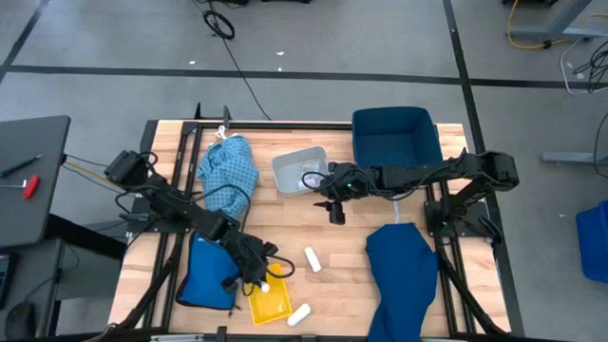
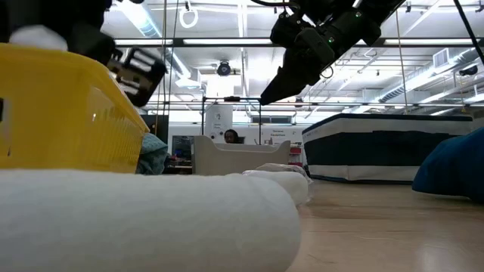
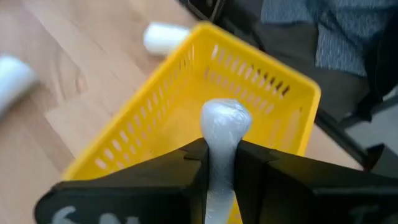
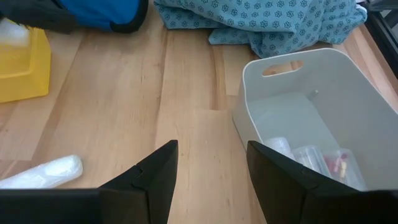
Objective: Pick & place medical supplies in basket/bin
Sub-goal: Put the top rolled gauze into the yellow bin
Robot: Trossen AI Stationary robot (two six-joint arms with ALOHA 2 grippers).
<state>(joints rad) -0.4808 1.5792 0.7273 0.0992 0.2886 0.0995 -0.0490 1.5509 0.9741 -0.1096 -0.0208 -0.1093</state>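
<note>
**White roll held over yellow basket, right arm beside grey bin**

Left gripper (image 3: 221,168): jaws closed on a white roll (image 3: 224,127), which stands up between the fingers directly above the open yellow basket (image 1: 269,300). Basket sits near the desk's front edge, left of centre, just beside the bright blue pouch (image 1: 204,271).

Right gripper (image 4: 208,180): jaws half open, nothing between them. It hangs above bare wood near the desk's centre, just in front of the grey bin (image 1: 300,169). The low view shows it clear of the surface.

Grey bin: toward the back edge, centre. The right wrist view shows small clear vials (image 4: 323,160) lying in its bottom.

Loose rolls on the wood: one (image 1: 312,258) near the centre, right of the basket; another (image 1: 298,315) at the front edge, just beside the basket's right corner.

Light blue patterned cloth (image 1: 228,169): bunched near the back left, beside the grey bin.

Navy cloth (image 1: 404,275): spread at the front right, draping over the front edge.

Navy bin (image 1: 394,136): at the back edge, right of the grey bin
</note>
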